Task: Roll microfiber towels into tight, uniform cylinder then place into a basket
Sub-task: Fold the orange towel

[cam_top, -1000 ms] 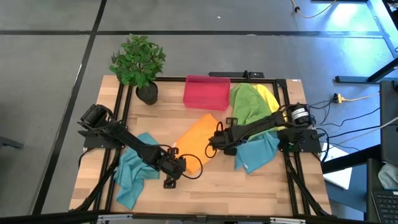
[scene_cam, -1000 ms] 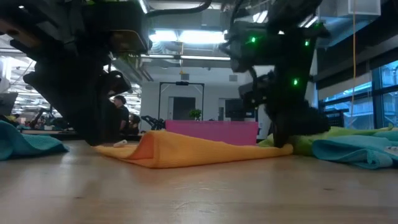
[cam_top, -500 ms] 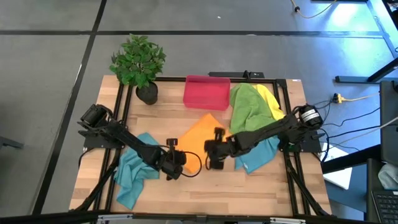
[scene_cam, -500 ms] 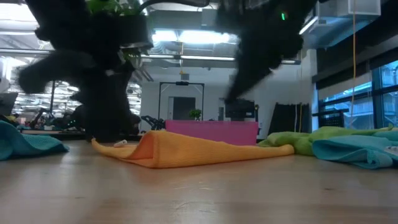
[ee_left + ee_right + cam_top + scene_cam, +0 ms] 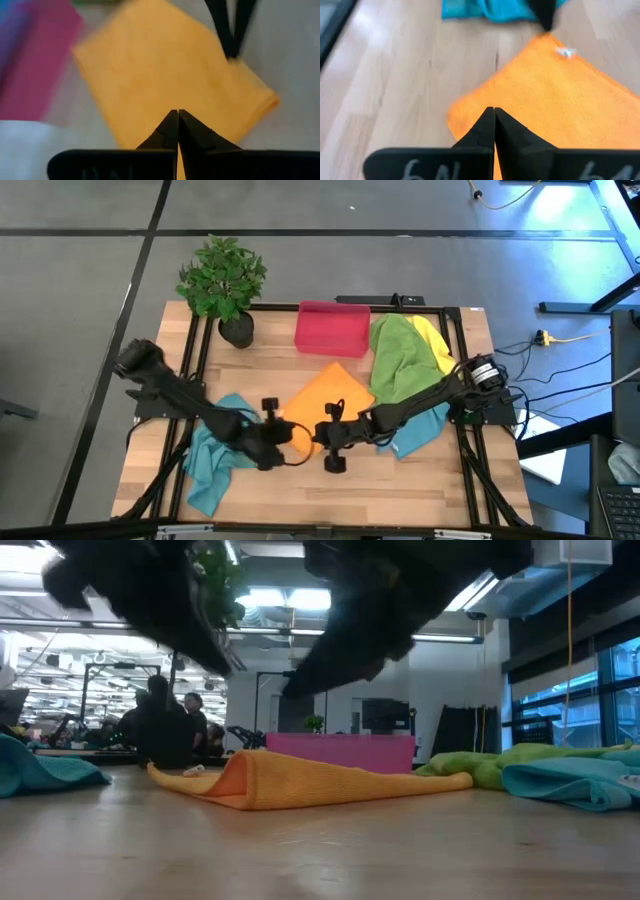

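Both claws, left [image 5: 177, 116] and right [image 5: 494, 112], are pressed together, empty, over the orange towel [image 5: 322, 408]; its near edge should be gripped evenly before rolling.

A robotics lab or workshop in an open industrial hall. In the low view's background, exposed ceiling ducts and strip lights [image 5: 290, 600] run overhead, people [image 5: 165, 730] sit at workbenches at left, a glass-framed doorway [image 5: 292, 705] stands at centre and tall windows [image 5: 600, 700] fill the right edge. From above, the wooden table [image 5: 400, 480] stands on a grey concrete floor [image 5: 80, 300] marked with dark lines, with loose cables [image 5: 560, 370] at right.
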Action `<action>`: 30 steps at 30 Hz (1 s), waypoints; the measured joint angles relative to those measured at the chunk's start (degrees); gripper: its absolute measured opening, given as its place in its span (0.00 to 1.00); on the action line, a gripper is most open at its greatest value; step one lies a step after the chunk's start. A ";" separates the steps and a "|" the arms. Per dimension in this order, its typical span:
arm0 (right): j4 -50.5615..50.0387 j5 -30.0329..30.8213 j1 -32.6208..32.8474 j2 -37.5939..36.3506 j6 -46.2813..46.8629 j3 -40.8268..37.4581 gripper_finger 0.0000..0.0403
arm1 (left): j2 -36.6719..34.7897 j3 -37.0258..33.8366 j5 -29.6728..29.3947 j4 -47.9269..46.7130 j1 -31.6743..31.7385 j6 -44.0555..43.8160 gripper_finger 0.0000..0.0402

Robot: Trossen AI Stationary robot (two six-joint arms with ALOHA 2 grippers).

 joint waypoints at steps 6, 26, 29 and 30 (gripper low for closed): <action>6.70 -0.25 0.59 2.70 -0.52 0.03 0.01 | -13.29 -11.08 -3.20 17.44 1.97 5.93 0.00; 6.42 -6.57 3.17 10.09 6.01 0.03 0.01 | -6.23 -23.77 23.72 41.79 13.58 1.44 0.01; 5.99 -7.32 3.78 9.64 6.47 0.03 0.01 | -3.48 -23.77 26.29 43.97 14.38 2.36 0.01; 6.13 -8.69 3.85 9.08 7.35 0.01 0.01 | -2.84 -23.77 27.11 44.64 14.61 2.58 0.00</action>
